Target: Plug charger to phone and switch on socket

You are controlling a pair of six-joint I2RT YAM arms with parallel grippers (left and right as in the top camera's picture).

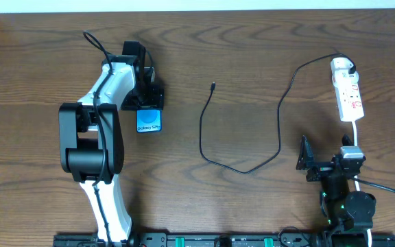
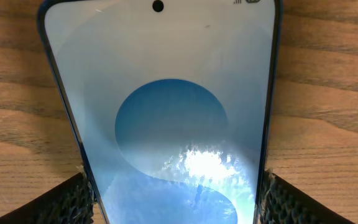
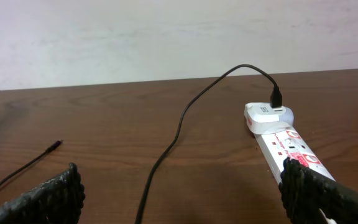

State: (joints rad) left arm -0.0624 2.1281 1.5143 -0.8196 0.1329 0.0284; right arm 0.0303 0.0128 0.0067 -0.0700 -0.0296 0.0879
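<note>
1. Jaws differ: the left gripper (image 2: 176, 204) grips the phone (image 2: 166, 93) by its long edges, screen up, at the table's (image 1: 252, 41) left side. The right gripper (image 3: 179, 199) gapes wide and empty beside the power strip (image 1: 348, 96).
2. The cable (image 1: 204, 130) lies loose mid-table, its tip (image 1: 213, 86) well apart from the phone.
3. Best to keep the phone level and firm, then pinch the cable just behind the tip so it meets the port squarely.

I see the phone (image 2: 166, 93) lit white with a blue blob. The charger (image 3: 176, 132) is white. The socket (image 1: 349, 96) is white, marked red.
</note>
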